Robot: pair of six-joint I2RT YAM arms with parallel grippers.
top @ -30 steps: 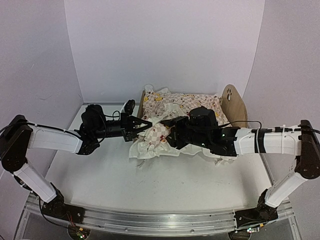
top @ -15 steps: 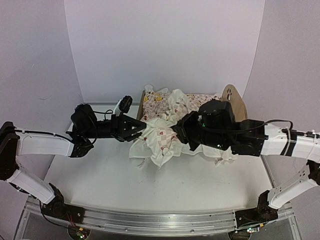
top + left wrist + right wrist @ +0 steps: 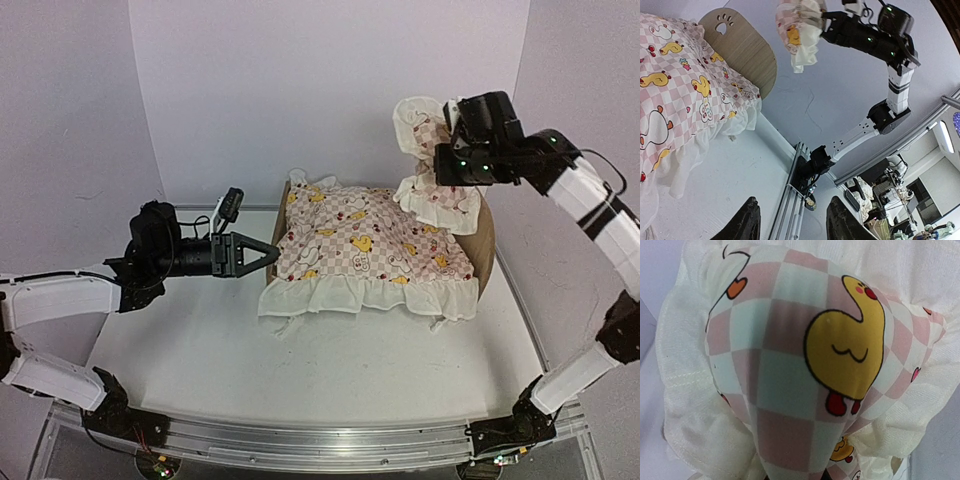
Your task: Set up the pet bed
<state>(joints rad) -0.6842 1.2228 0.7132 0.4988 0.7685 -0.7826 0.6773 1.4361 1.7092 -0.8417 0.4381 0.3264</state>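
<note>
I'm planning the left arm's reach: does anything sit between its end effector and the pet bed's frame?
No. The quilt draped over the pet bed hangs over its front side, not the end facing the left end effector; the frame itself would likely be met first.

Your right claw [image 3: 450,152] now sits lifted high and is clamped on the pillow [image 3: 418,125], which hangs in the air around its tips. Your left claw [image 3: 794,222] has let go and backed off, jaws apart. The quilt [image 3: 370,240] still lies spread flat ahead of it.
</note>
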